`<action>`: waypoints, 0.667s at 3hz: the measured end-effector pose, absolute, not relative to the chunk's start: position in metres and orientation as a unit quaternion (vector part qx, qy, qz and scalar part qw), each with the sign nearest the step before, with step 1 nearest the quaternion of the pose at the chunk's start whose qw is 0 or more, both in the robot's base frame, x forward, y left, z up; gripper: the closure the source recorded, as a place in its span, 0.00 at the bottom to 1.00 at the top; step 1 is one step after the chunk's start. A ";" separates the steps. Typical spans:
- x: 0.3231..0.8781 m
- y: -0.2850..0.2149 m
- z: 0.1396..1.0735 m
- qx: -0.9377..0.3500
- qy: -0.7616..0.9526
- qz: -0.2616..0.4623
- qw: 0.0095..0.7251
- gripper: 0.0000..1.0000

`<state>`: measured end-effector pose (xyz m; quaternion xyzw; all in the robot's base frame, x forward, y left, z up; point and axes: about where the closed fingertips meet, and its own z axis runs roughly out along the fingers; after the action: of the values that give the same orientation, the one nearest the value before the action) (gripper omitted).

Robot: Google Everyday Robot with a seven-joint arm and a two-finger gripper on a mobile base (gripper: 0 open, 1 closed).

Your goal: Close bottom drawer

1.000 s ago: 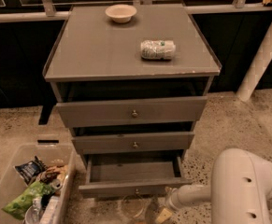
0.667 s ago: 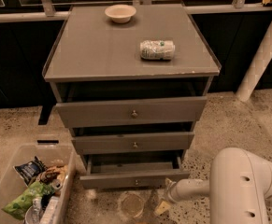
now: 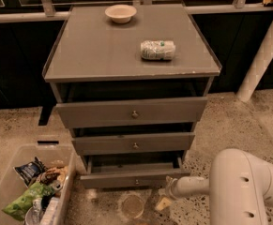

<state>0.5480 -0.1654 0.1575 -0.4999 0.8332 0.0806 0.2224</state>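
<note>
Pushing flat beside the knob (image 3: 137, 182) should slide the stiff, light bottom drawer (image 3: 112, 178) home; the gripper (image 3: 166, 197), fully open, sits below the bench's (image 3: 103, 46) front-right corner.

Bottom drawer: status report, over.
Gripper low, by right front corner of bottom drawer. Drawer partly open. Nothing visible blocking its travel.
</note>
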 end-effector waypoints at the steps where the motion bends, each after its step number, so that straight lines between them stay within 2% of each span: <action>1: 0.547 -0.165 0.158 -0.500 0.833 0.081 0.222 0.00; 2: 0.562 -0.165 0.161 -0.500 0.833 0.076 0.226 0.00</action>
<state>0.5618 -0.1647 0.1613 -0.4997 0.8327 0.0761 0.2263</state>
